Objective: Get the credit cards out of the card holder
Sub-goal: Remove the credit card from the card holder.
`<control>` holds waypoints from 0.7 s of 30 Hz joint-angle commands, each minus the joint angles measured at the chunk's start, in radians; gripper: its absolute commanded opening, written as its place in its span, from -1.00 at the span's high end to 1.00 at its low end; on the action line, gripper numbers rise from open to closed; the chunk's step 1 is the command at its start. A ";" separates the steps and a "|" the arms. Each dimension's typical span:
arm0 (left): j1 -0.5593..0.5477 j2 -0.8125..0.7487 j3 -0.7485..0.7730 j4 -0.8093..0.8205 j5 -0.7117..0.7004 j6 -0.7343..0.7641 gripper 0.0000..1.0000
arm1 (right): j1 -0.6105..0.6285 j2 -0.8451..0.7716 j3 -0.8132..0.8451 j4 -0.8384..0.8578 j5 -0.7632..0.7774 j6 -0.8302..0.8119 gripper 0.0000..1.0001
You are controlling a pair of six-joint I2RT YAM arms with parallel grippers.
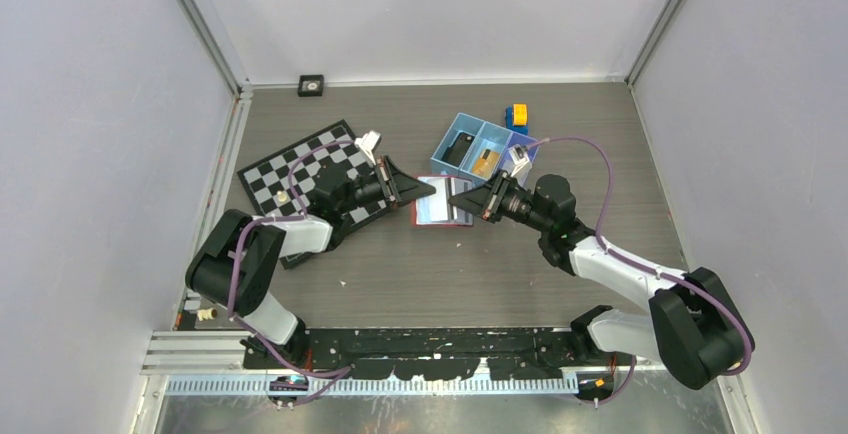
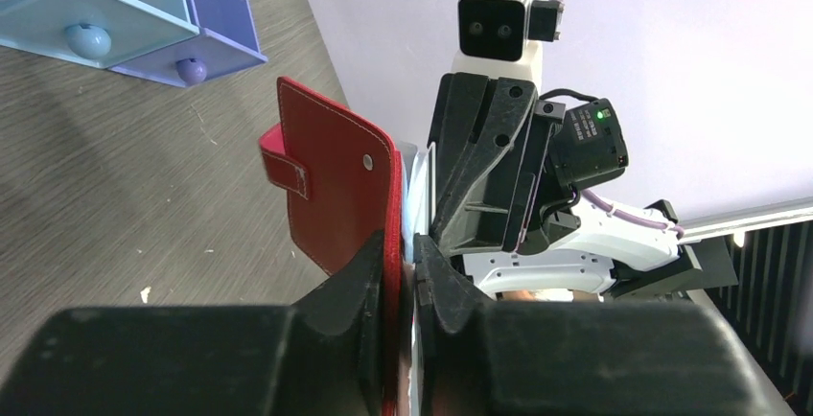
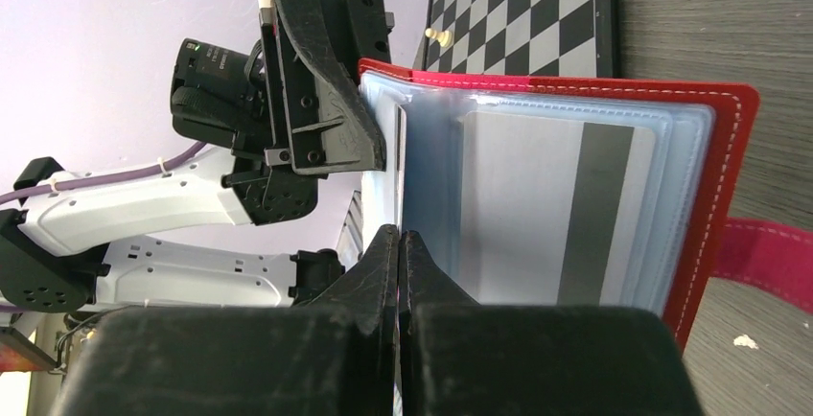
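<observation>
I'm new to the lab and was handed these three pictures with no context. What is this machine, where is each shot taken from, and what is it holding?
These are two robot arms bolted at the near edge of a grey table. Each ends in two fingers that pinch.

The overhead view comes from a fixed camera above and behind the arms. The other two come from cameras on the wrists, so each shows its own black fingers up close and the other arm beyond.

On the table lie a chessboard, a blue tray with cards in it, and, in the middle, an open red card holder.

The left gripper clamps the holder's red cover. The right gripper is shut on a clear inner sleeve. A grey credit card with a dark stripe is still in a pocket.
</observation>
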 commanded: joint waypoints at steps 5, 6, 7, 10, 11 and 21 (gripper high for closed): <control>0.023 -0.018 -0.027 0.124 -0.002 -0.021 1.00 | -0.034 -0.053 0.009 -0.040 0.061 -0.017 0.99; 0.028 -0.018 -0.032 0.134 -0.002 -0.027 1.00 | -0.039 -0.052 0.008 -0.043 0.063 -0.016 0.99; 0.031 -0.019 -0.034 0.142 -0.003 -0.031 1.00 | -0.042 -0.051 0.008 -0.046 0.065 -0.016 0.99; 0.036 -0.017 -0.037 0.152 -0.003 -0.036 1.00 | -0.054 -0.046 0.007 -0.050 0.066 -0.009 0.99; 0.036 -0.016 -0.038 0.152 -0.004 -0.036 1.00 | -0.057 -0.045 0.005 -0.050 0.066 -0.007 0.99; 0.044 -0.016 -0.042 0.153 -0.006 -0.036 0.90 | -0.079 -0.055 -0.003 -0.069 0.080 -0.004 0.99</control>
